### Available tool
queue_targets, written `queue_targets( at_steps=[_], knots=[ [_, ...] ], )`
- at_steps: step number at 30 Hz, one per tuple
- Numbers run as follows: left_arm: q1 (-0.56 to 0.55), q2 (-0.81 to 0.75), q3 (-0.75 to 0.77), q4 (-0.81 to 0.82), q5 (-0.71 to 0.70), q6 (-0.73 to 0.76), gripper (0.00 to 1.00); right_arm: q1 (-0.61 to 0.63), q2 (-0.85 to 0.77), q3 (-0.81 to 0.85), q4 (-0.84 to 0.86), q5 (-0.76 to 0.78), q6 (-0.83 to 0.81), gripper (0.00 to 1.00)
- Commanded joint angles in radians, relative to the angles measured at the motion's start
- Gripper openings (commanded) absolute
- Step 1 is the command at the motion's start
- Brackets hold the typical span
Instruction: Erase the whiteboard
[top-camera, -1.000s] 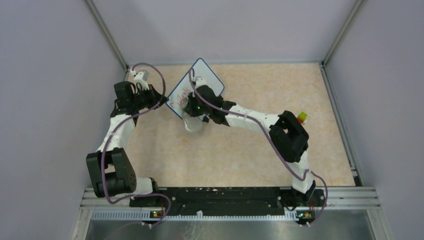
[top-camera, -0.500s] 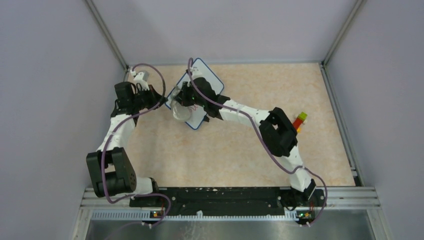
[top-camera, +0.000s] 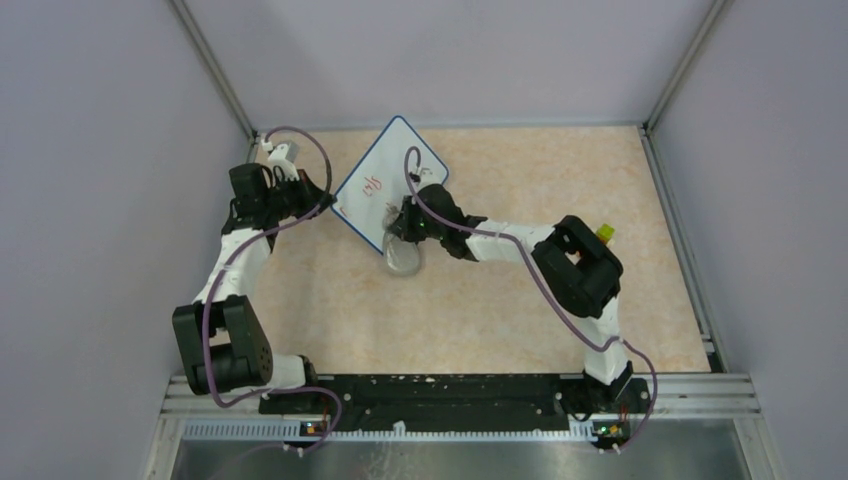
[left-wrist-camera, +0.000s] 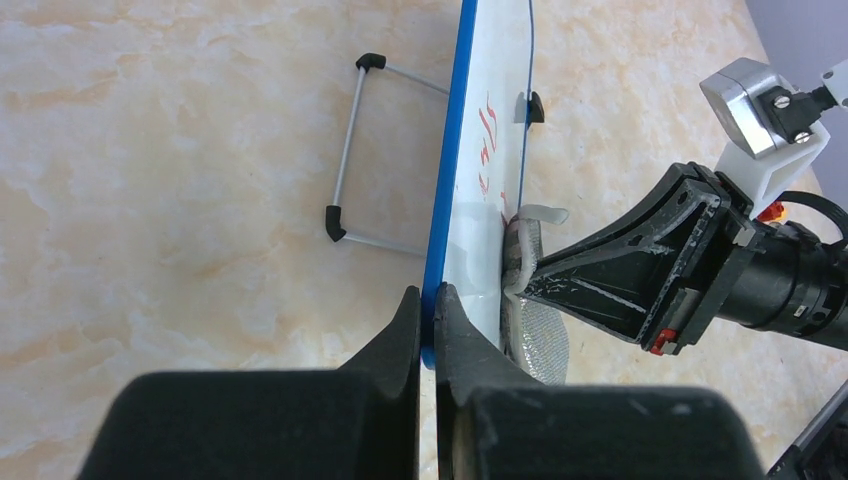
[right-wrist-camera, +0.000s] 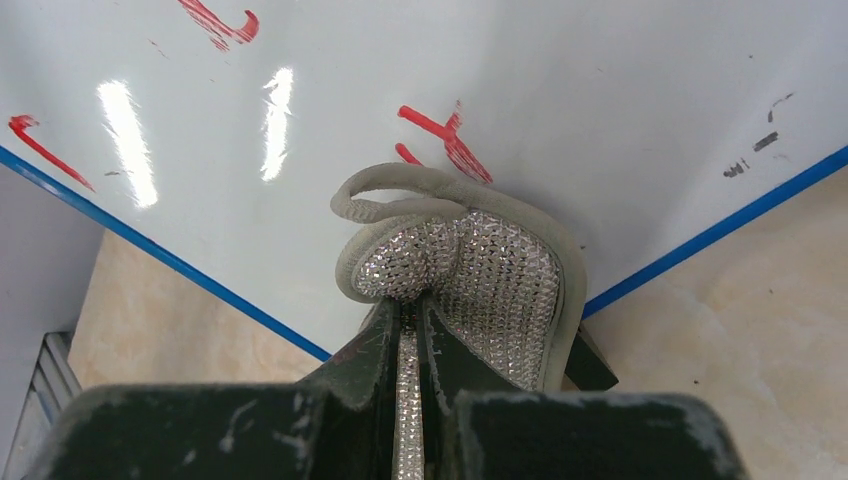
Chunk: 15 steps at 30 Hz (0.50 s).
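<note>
Table top (top-camera: 500, 300): beige, marbled. Whiteboard (top-camera: 380, 165) stands tilted just left of centre, propped on wire stand (left-wrist-camera: 348, 140). Small yellow block (top-camera: 604, 232) near right edge.

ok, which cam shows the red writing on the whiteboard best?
Right wrist: red writing is close and sharp on the whiteboard, just above the eraser pad. Top external shows it tiny; left wrist sees the whiteboard nearly edge-on, strokes foreshortened.

The left arm (top-camera: 238, 268) bends at the elbow and points away from its base. Its end effector (left-wrist-camera: 428, 296) pinches the whiteboard (left-wrist-camera: 482, 205) by the edge. The right arm (top-camera: 505, 241) stretches low toward the left. Its end effector (right-wrist-camera: 410, 306) squeezes a sparkly pad (right-wrist-camera: 492, 278).
</note>
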<state>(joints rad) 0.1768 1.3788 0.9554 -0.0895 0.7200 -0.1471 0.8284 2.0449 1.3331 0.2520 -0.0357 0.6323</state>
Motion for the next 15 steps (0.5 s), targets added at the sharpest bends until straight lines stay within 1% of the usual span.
queue_targets(
  at_steps=[1, 4, 7, 12, 15],
  knots=[
    [-0.010, -0.014, 0.004, -0.024, -0.002, 0.011, 0.00, 0.000, -0.046, 0.008, -0.163, 0.033, -0.050, 0.00],
    [-0.011, -0.013, 0.005, -0.024, -0.002, 0.010, 0.00, 0.004, -0.079, 0.080, -0.173, 0.030, -0.065, 0.00],
    [-0.012, -0.011, 0.005, -0.024, -0.001, 0.011, 0.00, 0.003, -0.075, 0.176, -0.163, 0.028, -0.072, 0.00],
    [-0.014, -0.012, 0.006, -0.026, -0.006, 0.015, 0.00, 0.003, 0.014, 0.376, -0.176, 0.015, -0.066, 0.00],
    [-0.016, -0.010, 0.006, -0.028, -0.010, 0.017, 0.00, 0.003, 0.082, 0.462, -0.154, 0.010, -0.057, 0.00]
  ],
)
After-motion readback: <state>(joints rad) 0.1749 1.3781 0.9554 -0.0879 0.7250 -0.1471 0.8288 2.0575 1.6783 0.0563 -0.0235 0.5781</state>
